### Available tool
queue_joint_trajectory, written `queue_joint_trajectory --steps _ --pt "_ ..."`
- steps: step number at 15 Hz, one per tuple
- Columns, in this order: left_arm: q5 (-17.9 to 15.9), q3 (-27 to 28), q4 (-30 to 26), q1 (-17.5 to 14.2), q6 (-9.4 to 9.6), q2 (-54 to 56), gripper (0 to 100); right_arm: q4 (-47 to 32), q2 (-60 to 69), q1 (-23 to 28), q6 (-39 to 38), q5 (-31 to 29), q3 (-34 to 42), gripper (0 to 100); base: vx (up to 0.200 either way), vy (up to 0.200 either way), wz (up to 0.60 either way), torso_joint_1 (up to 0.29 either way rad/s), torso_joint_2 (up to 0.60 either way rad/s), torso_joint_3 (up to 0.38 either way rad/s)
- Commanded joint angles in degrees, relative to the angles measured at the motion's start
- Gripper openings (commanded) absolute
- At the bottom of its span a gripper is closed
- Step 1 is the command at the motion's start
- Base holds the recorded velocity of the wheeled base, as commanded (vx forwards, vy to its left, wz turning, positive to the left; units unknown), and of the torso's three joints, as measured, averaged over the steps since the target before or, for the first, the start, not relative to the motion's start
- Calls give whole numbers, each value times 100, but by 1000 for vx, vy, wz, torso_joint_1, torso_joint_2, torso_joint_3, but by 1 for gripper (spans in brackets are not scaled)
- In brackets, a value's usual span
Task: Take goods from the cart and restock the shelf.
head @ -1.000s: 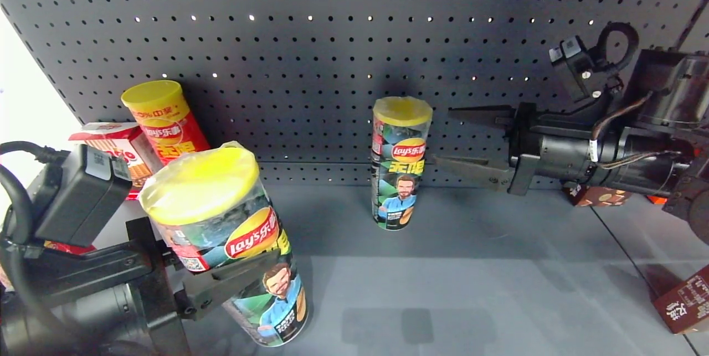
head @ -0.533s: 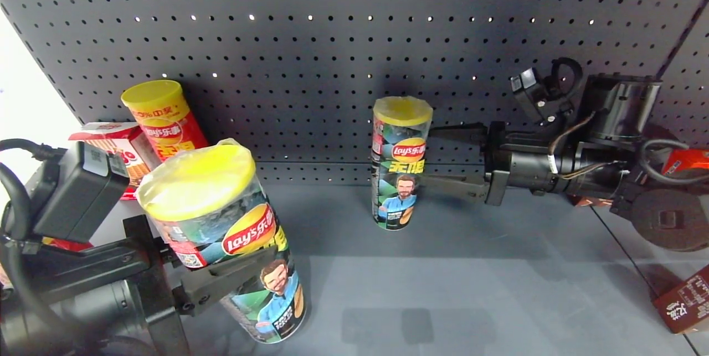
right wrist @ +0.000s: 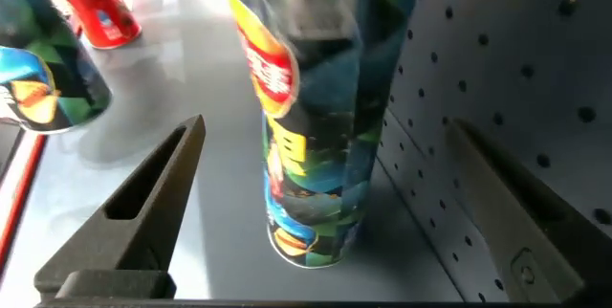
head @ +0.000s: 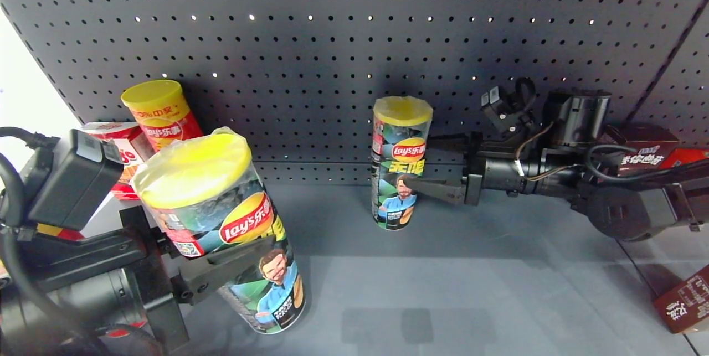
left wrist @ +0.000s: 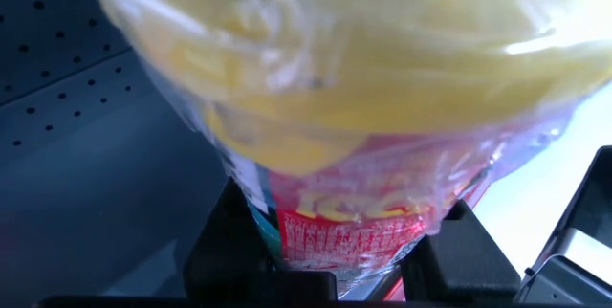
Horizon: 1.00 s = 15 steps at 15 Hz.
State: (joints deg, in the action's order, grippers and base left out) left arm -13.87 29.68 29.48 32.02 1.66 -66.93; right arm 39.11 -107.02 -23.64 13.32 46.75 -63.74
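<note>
A chips can (head: 400, 162) with a yellow lid stands upright on the grey shelf (head: 487, 284), close to the pegboard back. My right gripper (head: 419, 160) is open, reaching in from the right, with one finger in front of this can and one behind it. In the right wrist view the can (right wrist: 316, 126) stands between the spread fingers (right wrist: 143, 222) of the right gripper (right wrist: 327, 131), not clamped. A second, similar chips can (head: 221, 223) is tilted at the lower left, with my left gripper (head: 221, 256) shut on its body. Its lid and label (left wrist: 354, 107) show above the left gripper (left wrist: 344, 251).
A red chips can (head: 160, 115) and a red-and-white box (head: 119, 145) stand at the back left. Brown boxes sit at the right (head: 642, 148) and the front right corner (head: 687, 300). The perforated back panel (head: 332, 40) closes the rear. Open shelf floor lies front centre.
My right arm has moved left along the back panel until its open fingers straddle the standing can. The left gripper with its can has shifted slightly left.
</note>
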Motion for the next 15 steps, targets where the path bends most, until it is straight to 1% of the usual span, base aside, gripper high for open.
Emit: queue_joint_trajectory --steps 1,4,12,15 --pt "-1 11 5 -3 1 -13 0 9 -249 -18 4 9 -138 100 0 0 0 0 0 0" --pt "-1 2 -3 -74 1 -22 0 211 -486 -36 4 36 -217 100 0 0 0 0 0 0" --pt "-1 11 5 -74 1 -110 0 343 -882 -194 4 45 -340 100 0 0 0 0 0 0" --pt "-1 11 5 -82 1 -110 0 370 -1119 -238 4 45 -578 100 0 0 0 0 0 0"
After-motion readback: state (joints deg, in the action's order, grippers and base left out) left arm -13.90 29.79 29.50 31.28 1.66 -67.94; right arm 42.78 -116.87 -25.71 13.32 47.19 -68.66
